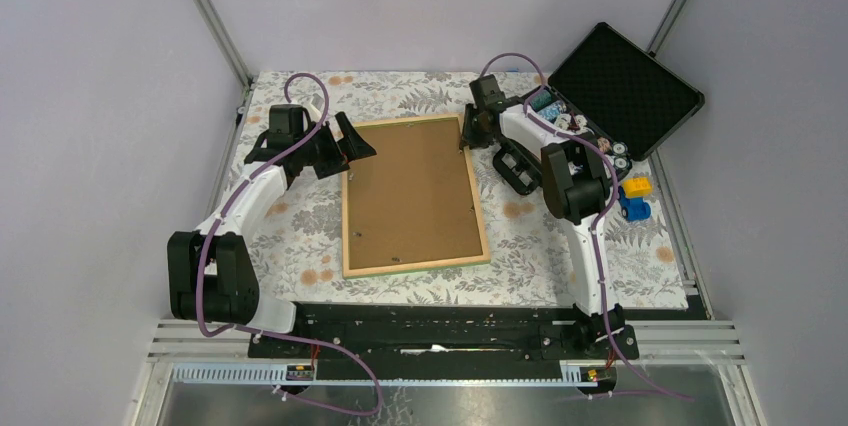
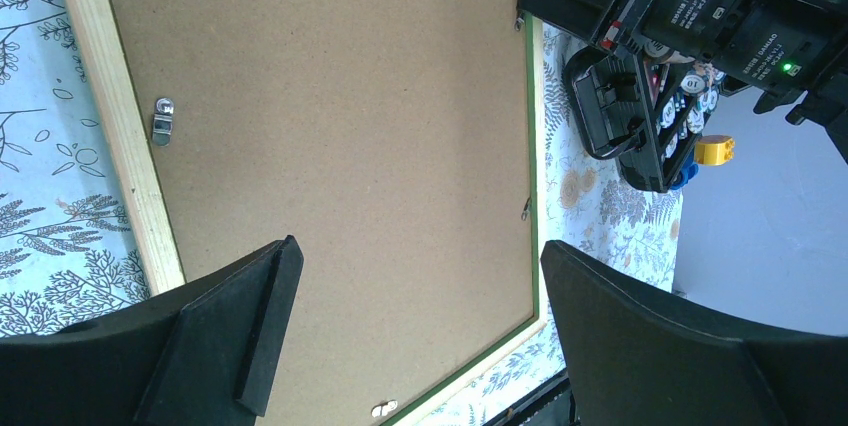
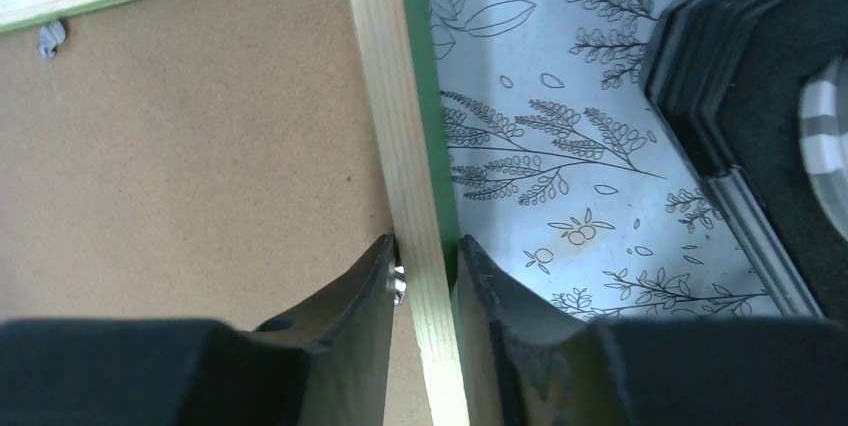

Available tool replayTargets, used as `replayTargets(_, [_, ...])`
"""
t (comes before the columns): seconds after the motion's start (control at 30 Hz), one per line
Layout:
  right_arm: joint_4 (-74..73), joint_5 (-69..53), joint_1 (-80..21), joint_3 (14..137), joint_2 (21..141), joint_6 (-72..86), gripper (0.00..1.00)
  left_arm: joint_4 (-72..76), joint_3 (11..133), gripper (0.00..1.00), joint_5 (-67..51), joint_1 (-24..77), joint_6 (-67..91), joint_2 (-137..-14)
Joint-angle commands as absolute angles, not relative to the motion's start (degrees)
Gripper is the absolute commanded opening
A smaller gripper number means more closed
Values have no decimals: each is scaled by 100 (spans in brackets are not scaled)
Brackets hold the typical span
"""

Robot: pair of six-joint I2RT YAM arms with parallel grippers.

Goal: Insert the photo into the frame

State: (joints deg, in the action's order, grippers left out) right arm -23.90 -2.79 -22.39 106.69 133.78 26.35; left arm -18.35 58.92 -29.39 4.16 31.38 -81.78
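The frame (image 1: 416,267) lies face down in the middle of the table, light wood rails up, with the brown backing panel (image 1: 412,191) set in it. The photo is hidden. My left gripper (image 1: 360,151) is open and empty, hovering over the frame's far left corner; in the left wrist view its gripper (image 2: 418,251) spans the panel (image 2: 330,116) above the wood rail (image 2: 120,126). My right gripper (image 1: 466,136) is opening around the frame's right rail (image 3: 390,96) near the far right corner. Its jaws (image 3: 427,243) sit one on each side of the rail.
An open black case (image 1: 620,86) with chips (image 1: 560,116) stands at the far right. A yellow brick (image 1: 637,187) and a blue brick (image 1: 632,208) lie to its front. Metal tabs (image 2: 162,119) sit along the frame's back. The tablecloth is floral.
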Motion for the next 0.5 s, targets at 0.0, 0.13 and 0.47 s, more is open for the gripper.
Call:
replayTargets(0.0, [-2672, -237, -2274, 10847, 13028, 2620, 43, -1579, 5980, 99, -3043, 439, 3121, -7919])
replayTargets(0.13, [-2664, -181, -2331, 10800, 12879, 2535, 57, -1578, 5977, 99, -3049, 439, 3129, -7927])
replayTargets(0.47, [-3119, 426, -2576, 11137, 13392, 2479, 59, -1574, 5976, 99, -3057, 438, 3134, -7919])
